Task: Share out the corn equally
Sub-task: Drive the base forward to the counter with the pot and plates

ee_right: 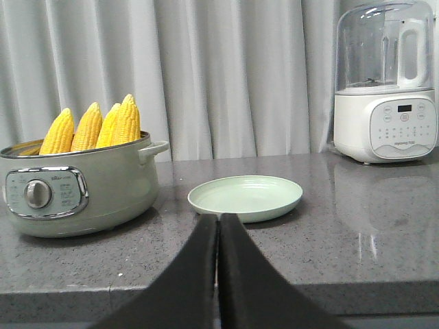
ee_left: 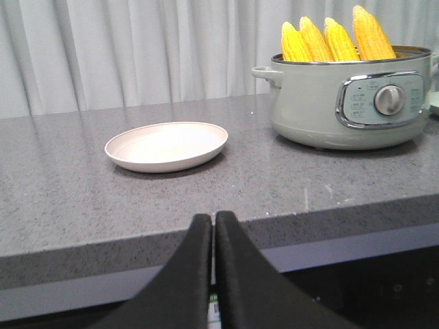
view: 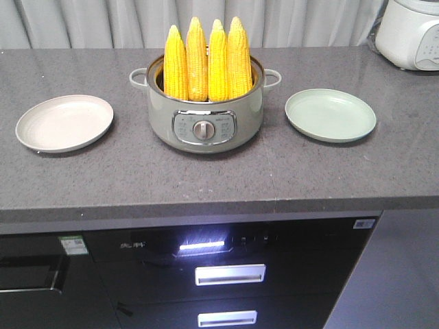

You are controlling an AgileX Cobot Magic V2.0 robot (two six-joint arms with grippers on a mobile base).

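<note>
Nearest, just before the front edge of the table [view: 219, 178], the left pincer [ee_left: 213, 221] has its two black fingers pressed together on nothing, and the right pincer [ee_right: 218, 222] is likewise closed and empty. Beyond the left one lies a beige plate [ee_left: 167, 145], and beyond the right one a pale green plate [ee_right: 245, 197], both bare. Between the plates stands a grey-green electric pot [view: 206, 113], and all the corn [view: 207, 62] is in it. Four cobs stand upright side by side, long axes vertical, points up, rising well above the rim. The pot lies ahead and to the right of the left pincer, and ahead and to the left of the right one. Neither arm looks clearly nearer, so either could, I judge, open and take a cob near its tip. Farthest back stands a white blender [ee_right: 385, 89].
</note>
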